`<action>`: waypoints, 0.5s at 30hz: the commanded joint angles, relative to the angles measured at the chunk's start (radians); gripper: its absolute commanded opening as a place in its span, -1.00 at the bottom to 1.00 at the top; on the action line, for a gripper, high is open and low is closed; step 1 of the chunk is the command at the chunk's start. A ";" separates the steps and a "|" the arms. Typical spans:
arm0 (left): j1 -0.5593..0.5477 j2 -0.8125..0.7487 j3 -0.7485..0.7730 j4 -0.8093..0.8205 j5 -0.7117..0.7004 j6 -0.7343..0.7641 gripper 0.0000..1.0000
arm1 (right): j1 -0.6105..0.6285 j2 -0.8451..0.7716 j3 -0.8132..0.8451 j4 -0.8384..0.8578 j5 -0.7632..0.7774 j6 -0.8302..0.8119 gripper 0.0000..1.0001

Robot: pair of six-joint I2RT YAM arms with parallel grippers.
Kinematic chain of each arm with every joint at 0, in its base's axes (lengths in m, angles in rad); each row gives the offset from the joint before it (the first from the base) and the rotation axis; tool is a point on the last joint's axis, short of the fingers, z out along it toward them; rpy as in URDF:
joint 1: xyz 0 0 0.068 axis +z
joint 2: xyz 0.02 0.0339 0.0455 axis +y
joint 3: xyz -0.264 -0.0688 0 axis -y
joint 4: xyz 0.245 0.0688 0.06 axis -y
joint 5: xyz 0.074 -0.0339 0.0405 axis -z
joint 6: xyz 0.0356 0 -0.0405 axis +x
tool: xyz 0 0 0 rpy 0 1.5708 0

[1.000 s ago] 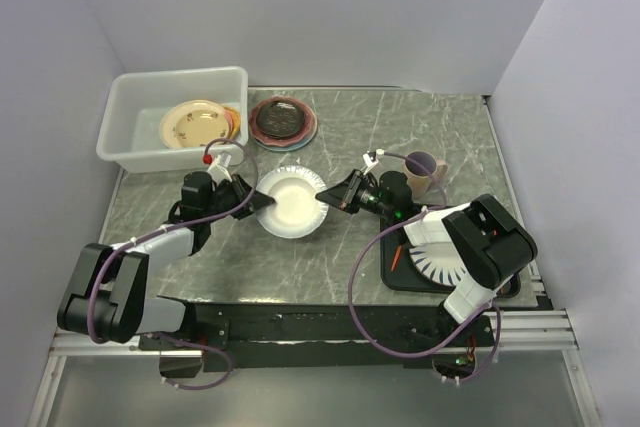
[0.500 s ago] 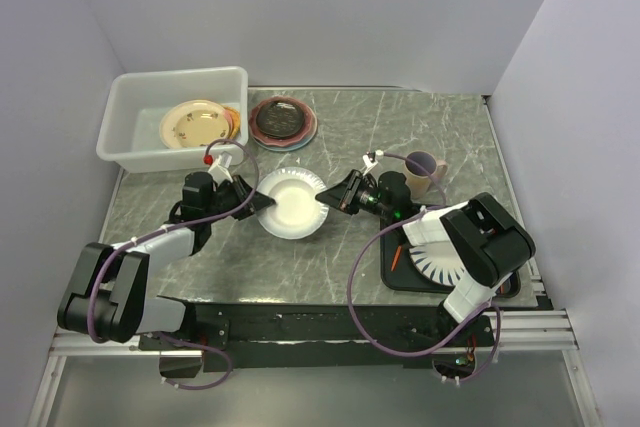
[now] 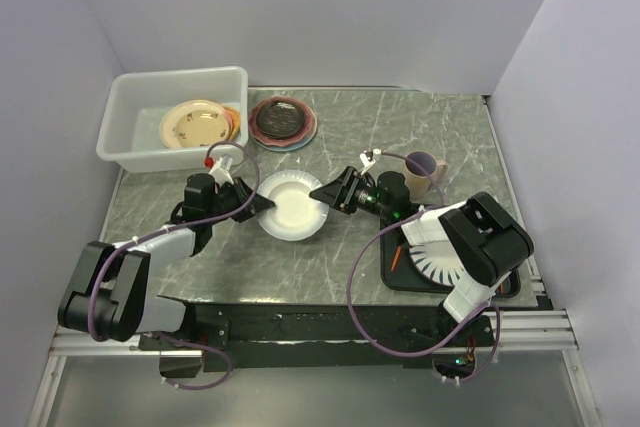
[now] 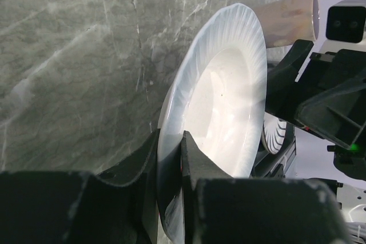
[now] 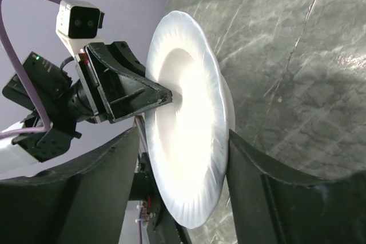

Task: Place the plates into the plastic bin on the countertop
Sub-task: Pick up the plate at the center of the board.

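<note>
A white plate [image 3: 290, 205] sits mid-countertop [image 3: 400, 117], tilted up off the surface. My left gripper [image 3: 262, 205] is shut on its left rim; in the left wrist view the rim of the white plate [image 4: 229, 95] is pinched between the fingers of the left gripper [image 4: 170, 141]. My right gripper [image 3: 325, 192] is open, its jaws straddling the right rim of the white plate [image 5: 189, 118] without clamping it. The plastic bin [image 3: 125, 107] at the back left holds a tan-gold plate [image 3: 195, 123] over an orange one [image 3: 233, 125]. A stack of dark brown, pink and blue plates lies beside the bin.
A mug [image 3: 424, 169] stands just behind the right gripper. A black tray [image 3: 400, 275] at the near right holds a white plate with dark stripes [image 3: 440, 247]. Walls close in the countertop at the back and on both sides.
My right gripper has opened and let go of the white plate's right rim. The plate has stayed in place, held by the left gripper alone.
</note>
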 commanded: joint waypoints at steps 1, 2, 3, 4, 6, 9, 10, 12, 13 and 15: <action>-0.004 -0.001 -0.009 0.068 0.005 -0.009 -0.99 | 0.003 -0.020 0.036 0.069 0.003 -0.020 0.44; -0.004 -0.001 -0.011 0.072 0.005 -0.015 -0.99 | 0.003 -0.023 0.040 0.065 0.004 -0.025 0.48; -0.004 -0.001 -0.012 0.075 0.006 -0.018 -0.99 | 0.003 -0.027 0.041 0.057 0.007 -0.028 0.51; -0.004 0.005 -0.015 0.083 0.008 -0.021 -0.99 | 0.004 -0.033 0.041 0.047 0.010 -0.031 0.57; -0.004 0.008 -0.015 0.083 0.006 -0.023 -0.99 | 0.004 -0.039 0.041 0.034 0.015 -0.040 0.61; -0.004 0.013 -0.014 0.086 0.009 -0.026 -0.99 | 0.003 -0.043 0.038 0.025 0.021 -0.045 0.65; -0.005 0.013 -0.017 0.088 0.011 -0.027 -0.99 | 0.003 -0.043 0.037 0.023 0.022 -0.043 0.66; -0.007 0.011 -0.018 0.095 0.011 -0.034 -0.99 | 0.003 -0.043 0.033 0.025 0.026 -0.042 0.67; -0.008 0.006 -0.023 0.098 0.013 -0.037 -0.99 | 0.003 -0.045 0.033 0.020 0.024 -0.042 0.68; -0.013 0.002 -0.023 0.088 0.008 -0.037 -0.99 | 0.003 -0.050 0.035 0.016 0.026 -0.046 0.70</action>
